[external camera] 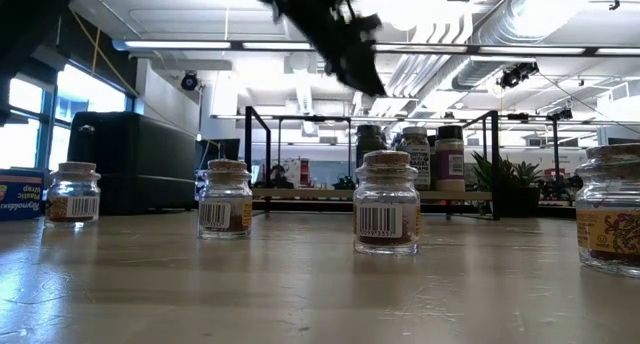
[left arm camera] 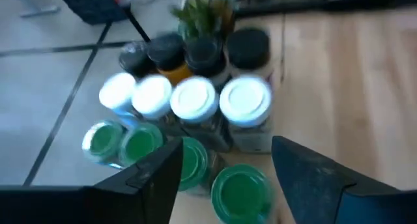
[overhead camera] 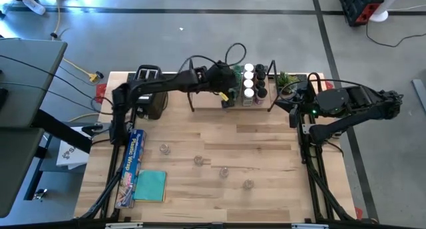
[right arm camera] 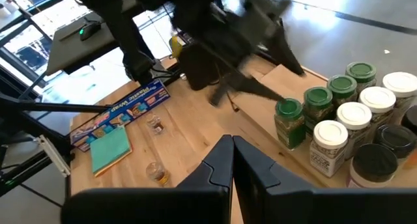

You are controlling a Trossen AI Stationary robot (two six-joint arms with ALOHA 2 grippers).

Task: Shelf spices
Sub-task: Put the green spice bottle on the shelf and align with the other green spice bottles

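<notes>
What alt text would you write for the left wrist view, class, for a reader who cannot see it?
The open left gripper hovers above a green-lidded spice jar, with rows of green-, white- and dark-lidded jars packed behind it, and a small plant beyond.

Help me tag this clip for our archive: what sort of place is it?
Probably a robotics lab or workshop: a wooden table on bare concrete floor, exposed ceiling ducts overhead, and spice jars staged on a shelf.
</notes>
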